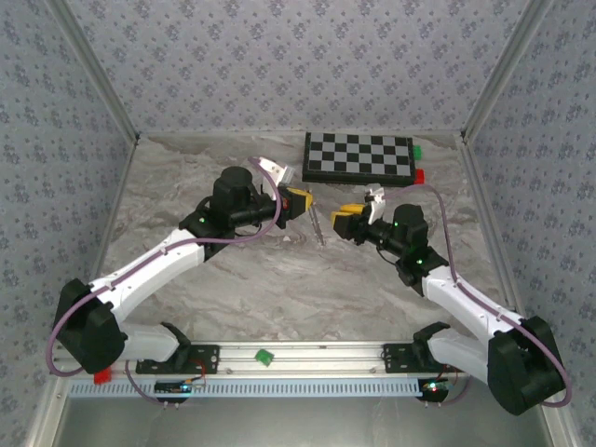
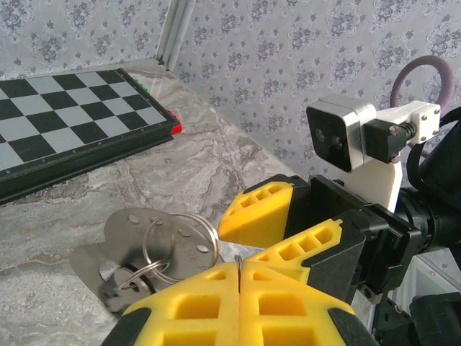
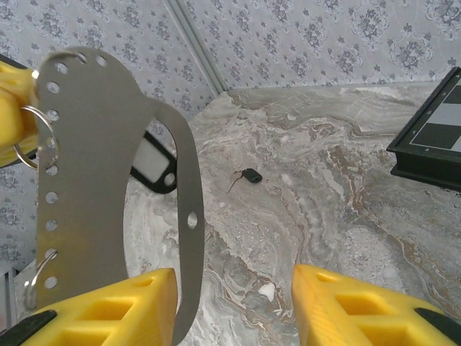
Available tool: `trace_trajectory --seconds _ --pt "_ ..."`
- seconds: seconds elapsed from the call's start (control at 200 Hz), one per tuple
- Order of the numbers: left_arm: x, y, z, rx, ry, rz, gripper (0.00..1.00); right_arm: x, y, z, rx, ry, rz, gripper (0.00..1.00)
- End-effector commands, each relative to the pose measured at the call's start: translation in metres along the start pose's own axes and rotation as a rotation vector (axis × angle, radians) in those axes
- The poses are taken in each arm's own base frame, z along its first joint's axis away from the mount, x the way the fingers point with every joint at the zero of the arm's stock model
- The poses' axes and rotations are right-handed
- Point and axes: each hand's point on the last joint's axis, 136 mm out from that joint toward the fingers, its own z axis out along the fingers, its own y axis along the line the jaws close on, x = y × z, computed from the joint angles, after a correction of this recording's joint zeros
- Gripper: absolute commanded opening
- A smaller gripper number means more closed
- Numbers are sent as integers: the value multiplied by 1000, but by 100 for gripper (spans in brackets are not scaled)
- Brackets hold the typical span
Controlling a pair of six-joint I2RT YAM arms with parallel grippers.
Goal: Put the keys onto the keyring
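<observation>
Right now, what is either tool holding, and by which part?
Left tool is shut on the perforated metal plate, pinching it at its ringed edge. Right tool stands open beside the plate, holding nothing.

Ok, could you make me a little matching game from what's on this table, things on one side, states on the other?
Things:
1 left gripper
2 right gripper
3 dark-headed key
4 chessboard

States:
A fingers apart
B lying loose on the marbled table
C shut on the ringed metal plate
D black and white squares

Pairs: 1-C, 2-A, 3-B, 4-D
</observation>
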Motion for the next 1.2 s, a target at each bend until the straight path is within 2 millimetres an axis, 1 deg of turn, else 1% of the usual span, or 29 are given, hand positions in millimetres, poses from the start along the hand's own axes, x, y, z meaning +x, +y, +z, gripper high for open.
trace_trajectory --seconds 0.0,0.235,0.48,0.6,0.71,0.84,1.069,1.194 --pt "-11 -8 -3 40 -43 19 0 -8 10 -3 -49 -29 3 45" --pt "-10 -10 -3 64 -77 34 0 -21 23 -3 -137 -53 39 43" --pt "-14 -22 -4 118 -101 50 0 -48 44 2 -268 -100 100 38" --pt "-16 -24 -5 123 -107 53 0 -60 55 6 -351 -114 140 36" --pt "-16 -24 -5 124 -107 53 0 -67 61 9 -405 -121 161 35" --pt "-16 -24 -6 121 -111 53 0 -68 66 13 -442 -117 174 34" --pt "-20 -25 -9 122 -124 58 0 -59 64 20 -450 -84 188 31" --pt "-21 -25 -10 119 -129 57 0 -54 63 21 -456 -72 195 31"
